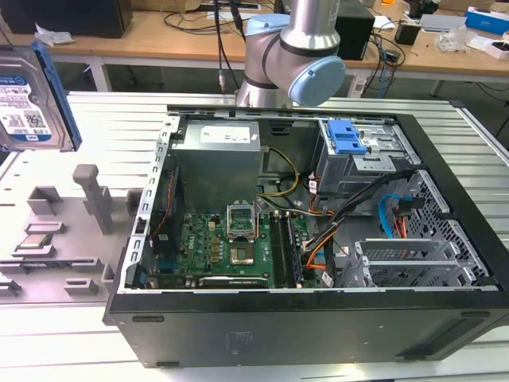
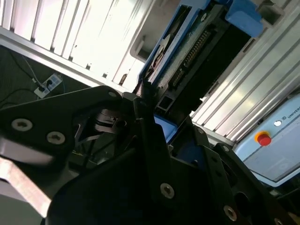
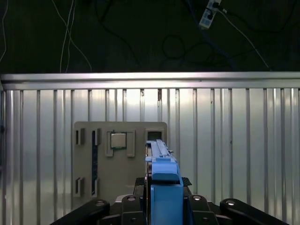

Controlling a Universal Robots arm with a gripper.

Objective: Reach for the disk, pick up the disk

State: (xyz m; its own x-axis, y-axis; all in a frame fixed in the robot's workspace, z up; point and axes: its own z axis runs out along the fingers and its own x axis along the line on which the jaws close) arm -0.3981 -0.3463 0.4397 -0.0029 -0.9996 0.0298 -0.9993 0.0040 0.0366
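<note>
Far on the exterior view's left, the disk (image 1: 28, 99) is hanging upright above the table (image 1: 64, 326), label side facing the camera and blue bracket running along its edge, clear of the surface. Below it a grey fixture plate (image 1: 56, 239) with pegs and slots is lying on the table. Moving toward the exterior view's right, the open computer case (image 1: 318, 334) is lying on its side, showing the grey power-supply box (image 1: 219, 163), the green motherboard (image 1: 215, 243), then the small blue latch (image 1: 346, 137) on the drive cage. The robot arm (image 1: 298, 48) is standing behind the case.

In the first wrist view the end effector (image 3: 164, 208) is clamping the disk (image 3: 164, 187) edge-on, black fingers (image 3: 201, 206) pressing on both sides of the blue bracket. The fixture plate (image 3: 119, 159) is lying beneath on the ribbed table (image 3: 234, 140), with a chip (image 3: 117, 139) sitting in one slot.

In the second wrist view the end effector (image 2: 168, 126) is gripping the disk (image 2: 197, 47) at its near end, one finger (image 2: 145, 117) touching its edge.
</note>
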